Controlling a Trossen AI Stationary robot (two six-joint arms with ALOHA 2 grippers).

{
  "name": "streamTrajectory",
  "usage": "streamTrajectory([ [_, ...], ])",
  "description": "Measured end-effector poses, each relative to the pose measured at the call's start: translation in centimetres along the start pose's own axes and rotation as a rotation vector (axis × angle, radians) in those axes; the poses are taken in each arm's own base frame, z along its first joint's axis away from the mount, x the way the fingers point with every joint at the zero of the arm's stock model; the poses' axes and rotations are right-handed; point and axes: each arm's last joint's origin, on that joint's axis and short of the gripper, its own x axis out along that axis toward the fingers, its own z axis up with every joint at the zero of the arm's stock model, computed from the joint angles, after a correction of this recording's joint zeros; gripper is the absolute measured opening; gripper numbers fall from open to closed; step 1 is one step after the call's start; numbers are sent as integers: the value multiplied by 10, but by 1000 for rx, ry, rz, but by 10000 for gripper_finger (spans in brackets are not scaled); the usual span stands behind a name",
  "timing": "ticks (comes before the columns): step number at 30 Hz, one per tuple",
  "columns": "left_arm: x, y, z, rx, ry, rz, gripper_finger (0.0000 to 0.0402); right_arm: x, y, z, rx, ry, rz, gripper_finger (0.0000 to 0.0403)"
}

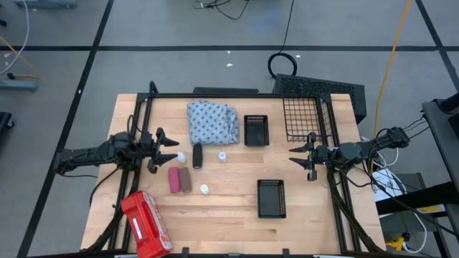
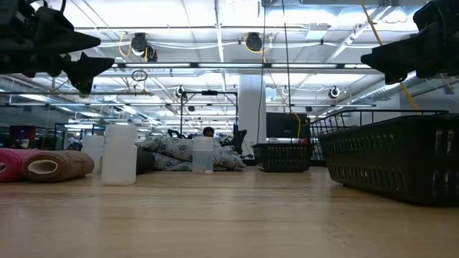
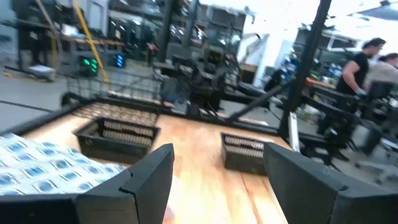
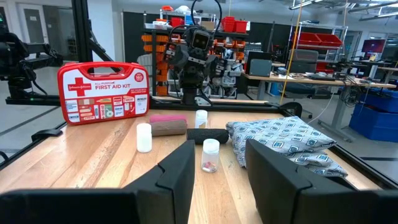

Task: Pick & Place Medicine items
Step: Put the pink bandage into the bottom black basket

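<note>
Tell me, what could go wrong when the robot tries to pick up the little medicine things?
The pink tube and brown tube lie touching, so the left gripper, open above the table beside them, might nudge or grab both. The small white bottles stand upright and look easy to knock over. The black tube lies close to the patterned cloth, which fingers might snag.
</note>
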Motion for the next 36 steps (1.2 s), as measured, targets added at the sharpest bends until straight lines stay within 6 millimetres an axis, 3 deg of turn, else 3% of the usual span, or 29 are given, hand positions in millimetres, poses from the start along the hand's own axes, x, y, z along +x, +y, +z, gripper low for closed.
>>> streamTrajectory([
  [6, 0, -1, 6, -46, -65, -2, 253, 0, 0, 0, 0, 0, 0, 130],
  [14, -1, -2, 11, -236, -108, -32, 253, 0, 0, 0, 0, 1, 0, 130],
  [25, 1, -3, 2, -518, 54, -74, 253, 0, 0, 0, 0, 1, 0, 130],
  [29, 1, -10, 28, -490, 136, -52, 253, 0, 0, 0, 0, 1, 0, 130],
  [36, 5, -23, 74, -596, 565, 295, 253, 0, 0, 0, 0, 1, 0, 130],
])
